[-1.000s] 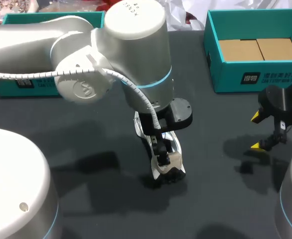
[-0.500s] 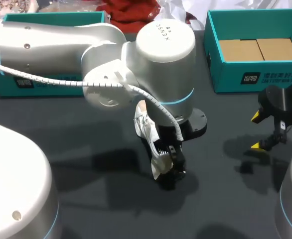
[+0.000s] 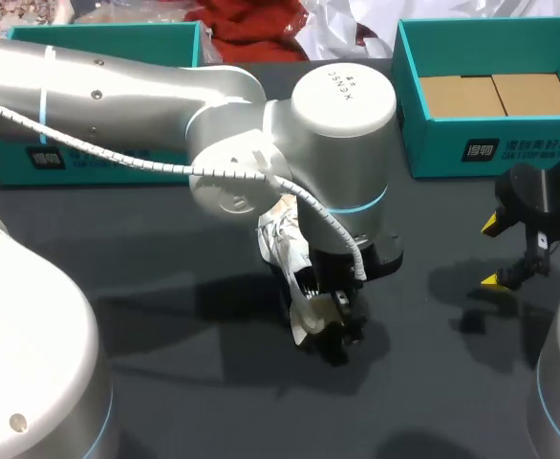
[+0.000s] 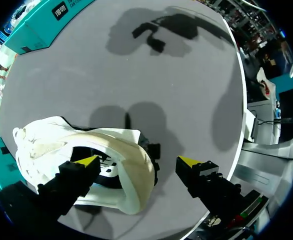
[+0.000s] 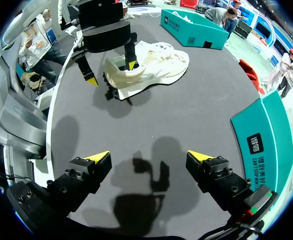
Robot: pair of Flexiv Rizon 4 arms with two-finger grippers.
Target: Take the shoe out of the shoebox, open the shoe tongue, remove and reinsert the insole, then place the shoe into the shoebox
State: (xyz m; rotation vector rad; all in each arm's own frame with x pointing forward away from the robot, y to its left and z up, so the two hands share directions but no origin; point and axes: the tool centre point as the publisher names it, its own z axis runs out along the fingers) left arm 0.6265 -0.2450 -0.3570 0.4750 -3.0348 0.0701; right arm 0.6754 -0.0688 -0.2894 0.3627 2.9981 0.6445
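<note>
At the middle of the dark table (image 3: 433, 402), outside the teal shoebox (image 3: 452, 153), the cream-white shoe (image 3: 282, 244) risks being dragged or tipped. The left gripper (image 4: 139, 161) hangs spread wide, 1 yellow tip inside the opening, the other beyond the heel, so closing could pinch the collar, not the insole. The shoe looks soft and light, collar gaping. The right gripper (image 5: 149, 156), also open and empty, waits well apart.
</note>
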